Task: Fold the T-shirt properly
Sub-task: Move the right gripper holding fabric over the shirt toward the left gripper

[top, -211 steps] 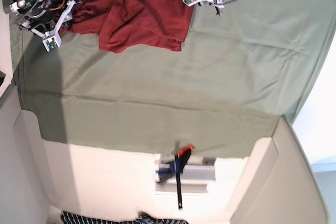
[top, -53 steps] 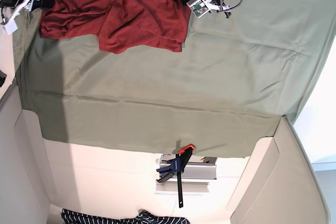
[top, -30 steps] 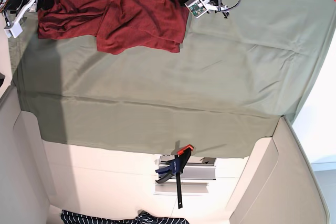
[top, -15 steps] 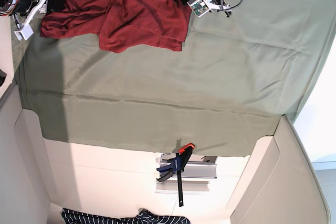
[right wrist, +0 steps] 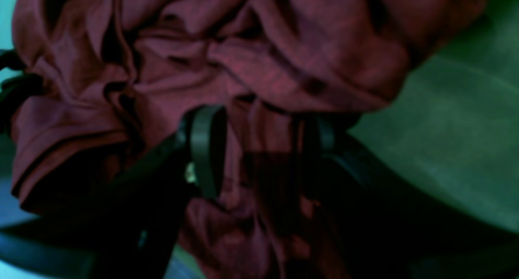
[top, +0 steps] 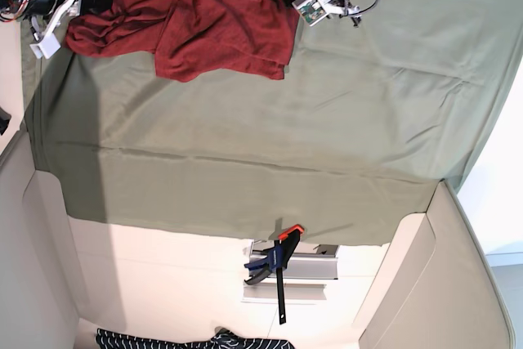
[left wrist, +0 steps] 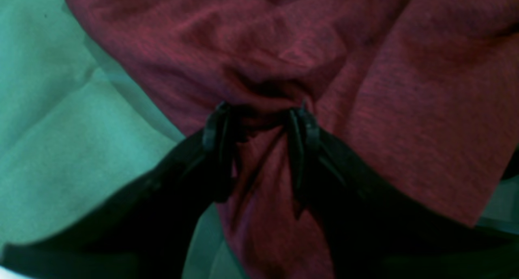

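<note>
Ok, left gripper (left wrist: 260,114): jaws drawn close on a bunched fold of the T-shirt (left wrist: 405,108). Cloth puckers up between the two black fingers (left wrist: 217,129).
Left gripper, base view: at the shirt's edge on that view's right, near the top of frame. The arm behind it runs off to the right.
Right gripper (right wrist: 263,133): jaws stand apart with a ridge of shirt cloth between them. Can't tell whether the cloth is clamped or only straddled.
Right gripper, base view: at the shirt's opposite edge, top left of that view. One white finger (top: 46,37) pokes past the cloth edge onto the green.
T-shirt: dark red, crumpled, layers overlapping. It lies on the tabletop between the two grippers, along the top edge of the base view and partly cut off by the frame. One lobe reaches lower than the rest, and its bottom edge is roughly straight.
Table cover (top: 286,136): grey-green cloth over the tabletop, creased, with one long fold line running across it below the shirt.
Cream surface (top: 163,275): starts where the cover ends, on the side away from the arms.
Bar clamp (top: 279,284): orange and blue parts on a black bar, at a metal bracket (top: 310,267) just past the cover's edge.
Striped fabric (top: 180,339): dark with white stripes, at the bottom edge of the base view, well apart from the shirt.
</note>
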Controlling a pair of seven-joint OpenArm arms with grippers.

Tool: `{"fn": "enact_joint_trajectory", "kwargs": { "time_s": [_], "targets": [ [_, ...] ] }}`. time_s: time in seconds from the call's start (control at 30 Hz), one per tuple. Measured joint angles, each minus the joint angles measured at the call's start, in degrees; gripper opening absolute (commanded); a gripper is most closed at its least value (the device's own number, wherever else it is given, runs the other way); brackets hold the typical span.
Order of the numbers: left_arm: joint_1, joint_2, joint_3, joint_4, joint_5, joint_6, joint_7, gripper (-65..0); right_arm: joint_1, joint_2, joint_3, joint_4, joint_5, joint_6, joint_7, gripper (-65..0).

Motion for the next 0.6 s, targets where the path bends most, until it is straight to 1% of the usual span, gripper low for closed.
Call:
{"fn": "enact_joint_trajectory", "kwargs": {
  "time_s": [0.07, 0.13, 0.2, 0.5, 0.53, 0.6],
  "targets": [
    [0.0, 0.0, 0.0, 0.0, 0.02, -0.02, 0.0, -39.5, 0.0, 0.0, -0.02, 0.0, 0.0, 0.0, -0.02, -36.4],
    [0.02, 0.0, 0.0, 0.0, 0.02, 0.0, 0.02, -39.5, -0.02, 0.0, -0.02, -0.04, 1.97, 0.17, -1.31, -36.4],
    [0.0, 0.0, 0.0, 0.0, 0.02, 0.0, 0.0, -39.5, -0.33, -0.04, -0.13, -0.04, 3.72, 1.03, -1.99, -36.4],
    [0.0, 0.0, 0.0, 0.0, 0.0, 0.0, 0.0, -39.5, -0.46, -0.2, -0.24, 1.62, 4.48, 1.18, -2.56, -36.4],
    [0.0, 0.0, 0.0, 0.0, 0.02, 0.0, 0.0, -39.5, -0.46, -0.2, -0.24, 1.68, 3.67, 1.22, -2.34, -36.4],
    [0.02, 0.0, 0.0, 0.0, 0.0, 0.0, 0.0, -39.5, -0.46, -0.33, -0.26, 1.57, -1.77, 1.29, -0.74, -36.4]
  ]
}}
